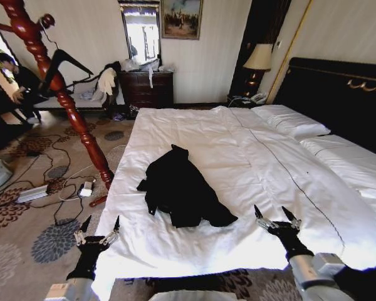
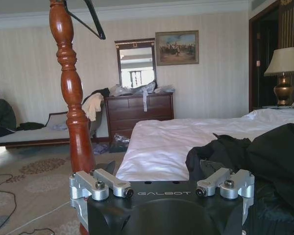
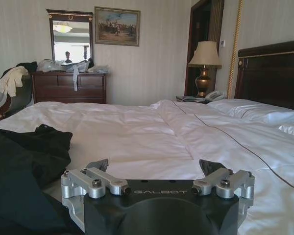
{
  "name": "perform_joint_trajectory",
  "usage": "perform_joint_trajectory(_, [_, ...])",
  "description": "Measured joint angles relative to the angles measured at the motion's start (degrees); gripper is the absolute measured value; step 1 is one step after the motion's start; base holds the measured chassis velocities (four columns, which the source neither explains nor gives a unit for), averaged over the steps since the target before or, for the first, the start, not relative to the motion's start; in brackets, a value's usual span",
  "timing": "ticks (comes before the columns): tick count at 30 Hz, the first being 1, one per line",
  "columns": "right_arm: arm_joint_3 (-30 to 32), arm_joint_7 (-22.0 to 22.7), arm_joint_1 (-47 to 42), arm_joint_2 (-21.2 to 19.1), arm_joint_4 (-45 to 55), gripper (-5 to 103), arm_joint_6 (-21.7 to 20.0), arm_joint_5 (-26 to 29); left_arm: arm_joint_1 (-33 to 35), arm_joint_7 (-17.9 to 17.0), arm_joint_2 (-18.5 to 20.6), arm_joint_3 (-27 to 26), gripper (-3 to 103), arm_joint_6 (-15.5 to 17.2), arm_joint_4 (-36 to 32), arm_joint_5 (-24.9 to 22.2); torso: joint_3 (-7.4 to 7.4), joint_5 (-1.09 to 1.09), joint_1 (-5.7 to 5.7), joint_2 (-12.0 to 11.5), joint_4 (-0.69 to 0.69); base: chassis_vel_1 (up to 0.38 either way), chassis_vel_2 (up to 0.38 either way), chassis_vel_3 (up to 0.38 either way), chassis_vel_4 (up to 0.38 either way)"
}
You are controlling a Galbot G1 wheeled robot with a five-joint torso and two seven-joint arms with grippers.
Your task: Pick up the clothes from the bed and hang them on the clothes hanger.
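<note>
Both grippers, left [image 1: 100, 227] and right [image 1: 276, 217], hover with fingers released at the bed's [image 1: 250, 163] foot; the jacket [image 1: 178, 188] lies crumpled between them, nearer the left.

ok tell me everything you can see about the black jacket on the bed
The black jacket is soft matte fabric, lying crumpled in a heap on the white sheet of the bed, toward the foot end, nearer the robot's left side. Folds hide its sleeves and collar. Only the sheet touches it; both grippers are apart from it.
</note>
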Motion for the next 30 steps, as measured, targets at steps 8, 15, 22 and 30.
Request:
perform_joint_trajectory(8, [-0.2, 0.6, 0.7, -0.5, -0.2, 100, -0.7, 1.0, -0.3, 0.0, 0.1, 0.3, 99, -0.5, 1.1, 3.0, 0.00, 0.00, 0.00, 0.0, -0.01, 0.000, 0.000, 0.000, 0.000])
perform_joint_trajectory(15, [2.5, 5.6, 4.2, -6.0, 3.0, 100, -7.5, 12.9, -1.1, -0.3, 1.5, 0.9, 99, -0.2, 1.6, 3.4, 0.00, -0.01, 0.00, 0.0, -0.06, 0.000, 0.000, 0.000, 0.000])
perform_joint_trajectory(22, [4.1, 11.5, 12.8, -19.7, 2.3, 100, -14.4, 28.3, 0.6, -0.2, 0.4, 0.6, 99, -1.0, 1.5, 3.4, 0.01, 0.02, 0.01, 0.0, 0.02, 0.000, 0.000, 0.000, 0.000])
perform_joint_trajectory(30, [1.4, 11.0, 25.0, -33.8, -7.9, 100, -16.3, 33.8, 2.0, -0.3, -1.0, 0.0, 99, -1.6, 1.2, 3.6, 0.01, 0.01, 0.01, 0.0, -0.01, 0.000, 0.000, 0.000, 0.000])
